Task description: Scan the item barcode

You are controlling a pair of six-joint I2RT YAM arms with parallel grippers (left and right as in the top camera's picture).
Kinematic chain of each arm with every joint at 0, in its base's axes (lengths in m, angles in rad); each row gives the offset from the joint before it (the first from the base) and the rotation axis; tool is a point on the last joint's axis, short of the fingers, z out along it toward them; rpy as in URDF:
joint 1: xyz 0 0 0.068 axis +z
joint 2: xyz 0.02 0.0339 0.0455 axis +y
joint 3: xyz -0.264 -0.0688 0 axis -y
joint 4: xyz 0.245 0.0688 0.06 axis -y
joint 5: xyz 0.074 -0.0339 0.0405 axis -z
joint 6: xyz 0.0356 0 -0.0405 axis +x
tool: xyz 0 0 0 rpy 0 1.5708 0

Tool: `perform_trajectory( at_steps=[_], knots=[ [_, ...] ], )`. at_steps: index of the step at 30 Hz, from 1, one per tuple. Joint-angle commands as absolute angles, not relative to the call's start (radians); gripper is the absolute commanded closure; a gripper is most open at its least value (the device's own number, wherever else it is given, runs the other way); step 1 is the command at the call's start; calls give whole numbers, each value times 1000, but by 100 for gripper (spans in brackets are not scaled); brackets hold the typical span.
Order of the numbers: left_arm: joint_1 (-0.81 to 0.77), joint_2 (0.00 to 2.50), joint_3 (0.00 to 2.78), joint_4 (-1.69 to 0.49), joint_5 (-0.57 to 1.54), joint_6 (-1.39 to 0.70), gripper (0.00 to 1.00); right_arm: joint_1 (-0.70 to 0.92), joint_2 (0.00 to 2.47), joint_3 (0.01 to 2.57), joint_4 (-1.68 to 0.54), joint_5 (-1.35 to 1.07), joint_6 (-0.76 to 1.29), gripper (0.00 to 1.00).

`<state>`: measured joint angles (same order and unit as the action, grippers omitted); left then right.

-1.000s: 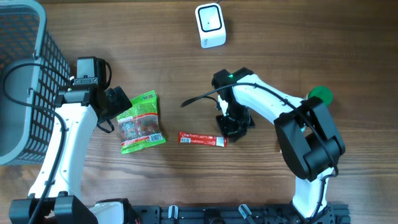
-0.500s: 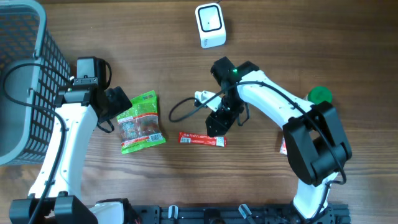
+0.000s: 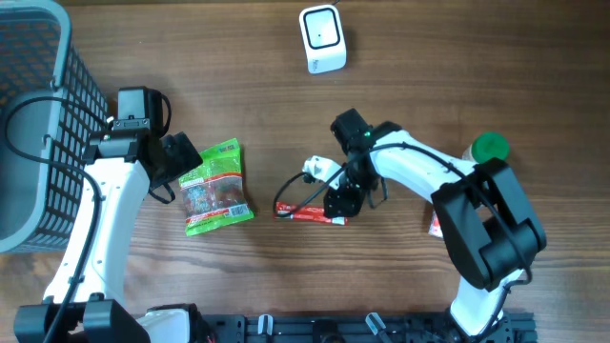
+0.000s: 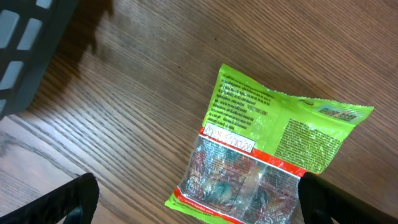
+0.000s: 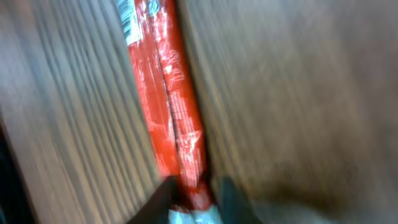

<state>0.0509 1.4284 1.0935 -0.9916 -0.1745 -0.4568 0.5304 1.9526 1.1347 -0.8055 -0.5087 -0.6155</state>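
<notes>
Right hand pinched narrow on the 3 o'clock end of the red snack stick, flat on the tabletop toward 6 o'clock. Guessing lift and scan remain; scanner is at 12.

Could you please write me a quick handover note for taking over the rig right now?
Left gripper: open, over the green bag.
Right gripper: fingers narrow on either side of the red bar's end; view blurred, grip unconfirmed. Bar lies on the table.
Scanner: at the far edge, apart from both items.
Done: no item at the scanner yet.
Left: lift the bar and show its barcode to the scanner.
</notes>
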Motion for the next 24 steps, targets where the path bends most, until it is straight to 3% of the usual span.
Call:
perform_trajectory(
  at_steps=[1,5,7,14,24],
  knots=[
    [56,1425,1108,-992,-172,-449,0,533,1973,1092,-828,-544,-623,87],
    [56,1425,1107,-992,-172,-449,0,533,1973,1092,-836,-544,-554,86],
    [56,1425,1107,-992,-172,-449,0,533,1973,1092,-835,-545,-524,96],
    [55,1425,1107,-992,-172,-449,0,525,1937,1177,-874,-617,-289,96],
    [56,1425,1108,-992,-172,-449,0,525,1562,1227,-865,-698,-194,96]
  ],
)
